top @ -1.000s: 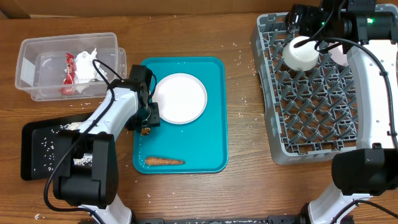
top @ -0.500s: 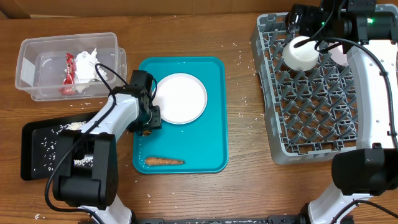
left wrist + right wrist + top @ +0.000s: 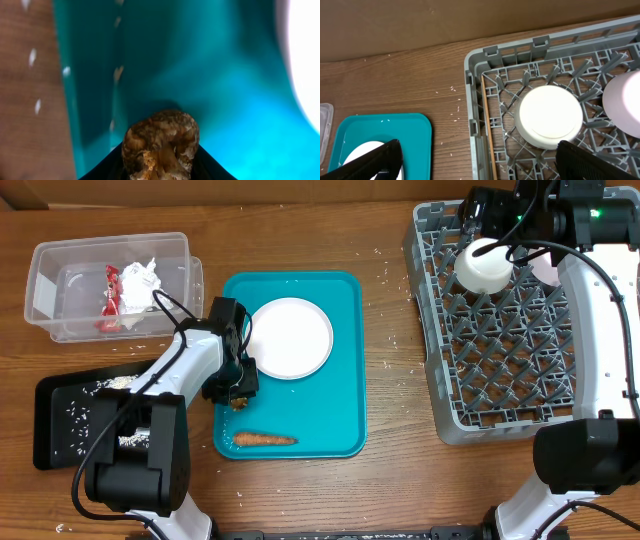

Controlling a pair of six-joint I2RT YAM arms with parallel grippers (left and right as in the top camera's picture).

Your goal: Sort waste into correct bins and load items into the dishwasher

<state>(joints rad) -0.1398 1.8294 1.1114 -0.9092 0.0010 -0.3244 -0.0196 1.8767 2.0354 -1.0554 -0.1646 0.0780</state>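
My left claw (image 3: 238,389) pinches the small brown food chunk (image 3: 161,142) at the teal tray's (image 3: 345,400) nine o'clock edge; my right claw (image 3: 480,162) gapes wide, empty.

Overhead lighting is even and sharp; my left wrist view blurs the teal tray (image 3: 225,75) and overexposes the plate (image 3: 306,50).

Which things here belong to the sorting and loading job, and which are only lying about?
Job: chunk, carrot, napkin, wrapper, rice, plate, bowl, tub, black tray, teal tray, rack.

Lying about: table.
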